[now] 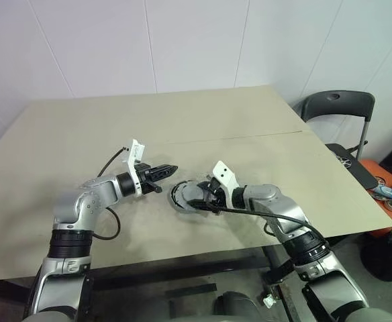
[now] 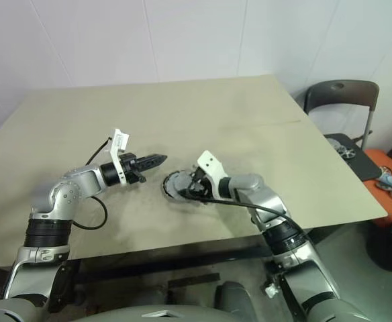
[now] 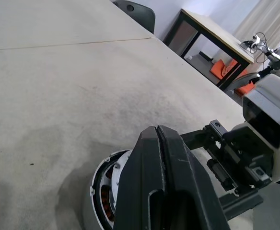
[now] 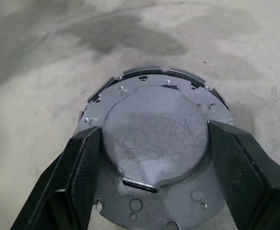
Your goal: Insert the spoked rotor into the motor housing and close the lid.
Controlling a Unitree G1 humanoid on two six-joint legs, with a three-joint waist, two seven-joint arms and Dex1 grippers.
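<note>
While right end effector [image 4: 149, 163] straddles lid's [image 4: 152, 139] rim — table [image 1: 250, 121] bare beyond

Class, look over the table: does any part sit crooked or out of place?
Yes. The grey lid, gripped by the right tool, sits tilted over the motor housing rather than flat on it.
</note>
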